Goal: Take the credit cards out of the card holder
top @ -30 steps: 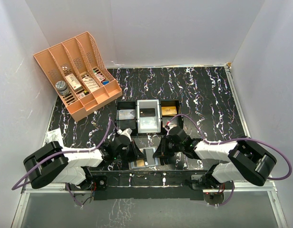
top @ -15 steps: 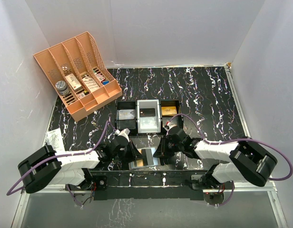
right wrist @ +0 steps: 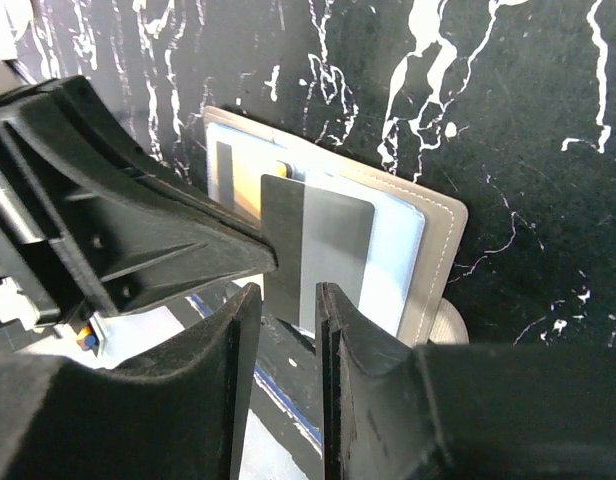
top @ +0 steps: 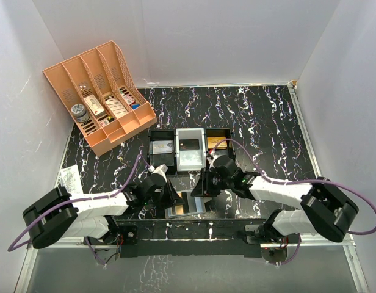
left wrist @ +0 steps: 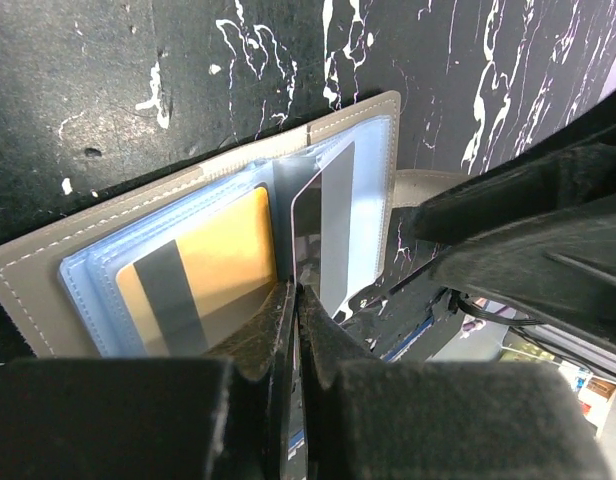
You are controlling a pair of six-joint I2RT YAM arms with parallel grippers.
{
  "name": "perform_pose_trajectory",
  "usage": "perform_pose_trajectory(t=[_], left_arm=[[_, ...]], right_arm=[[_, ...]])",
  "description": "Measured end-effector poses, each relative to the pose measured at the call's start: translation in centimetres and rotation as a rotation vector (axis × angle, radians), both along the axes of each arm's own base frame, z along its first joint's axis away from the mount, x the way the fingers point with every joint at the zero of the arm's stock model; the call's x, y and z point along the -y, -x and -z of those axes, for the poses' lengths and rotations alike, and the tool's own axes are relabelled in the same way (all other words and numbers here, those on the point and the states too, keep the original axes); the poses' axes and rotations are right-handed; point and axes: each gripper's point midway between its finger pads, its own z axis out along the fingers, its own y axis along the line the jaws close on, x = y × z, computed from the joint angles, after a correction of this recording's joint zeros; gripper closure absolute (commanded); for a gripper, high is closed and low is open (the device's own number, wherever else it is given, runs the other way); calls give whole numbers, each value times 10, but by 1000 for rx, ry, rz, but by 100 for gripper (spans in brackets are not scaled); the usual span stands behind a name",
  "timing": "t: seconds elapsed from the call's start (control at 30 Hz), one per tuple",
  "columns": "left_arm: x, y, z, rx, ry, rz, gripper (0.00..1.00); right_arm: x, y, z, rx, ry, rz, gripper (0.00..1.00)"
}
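The card holder (top: 187, 205) lies open near the front edge, its grey cover (left wrist: 48, 265) and pale-blue sleeves facing up. A gold-orange credit card (left wrist: 203, 265) sits in the left sleeve. A dark grey credit card (right wrist: 318, 240) stands upright over the fold. My left gripper (left wrist: 298, 292) comes in from the left and is shut on that card's edge. My right gripper (right wrist: 288, 295) hovers at the holder's right side, open. The grey card's lower part (left wrist: 333, 230) shows in the gap between its fingers; whether they touch it I cannot tell. The holder's tab (right wrist: 446, 325) pokes out on the right.
Just behind the holder stands a row of three trays: black (top: 152, 146), white (top: 180, 160) and black (top: 231, 151), each with cards in it. A peach rack (top: 102, 97) with small boxes is at the back left. White walls enclose the table.
My right gripper has moved left over the holder and its jaws have spread apart. My left arm shifted slightly and stays shut.
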Motion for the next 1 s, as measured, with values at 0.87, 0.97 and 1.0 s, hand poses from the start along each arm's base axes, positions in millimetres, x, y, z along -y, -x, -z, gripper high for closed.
perform_pose_trajectory(t=[0.87,0.97,1.0], left_arm=[[0,0,-1,12,-22,23,100],[-1,1,-3,14,-24,25,100],[-1,0,-4,17,-22,26,100]], right_arm=[[14,4,31,-7,132,37,66],[16,4,30,-2,137,37,67],[16,4,29,-3,135,35,68]])
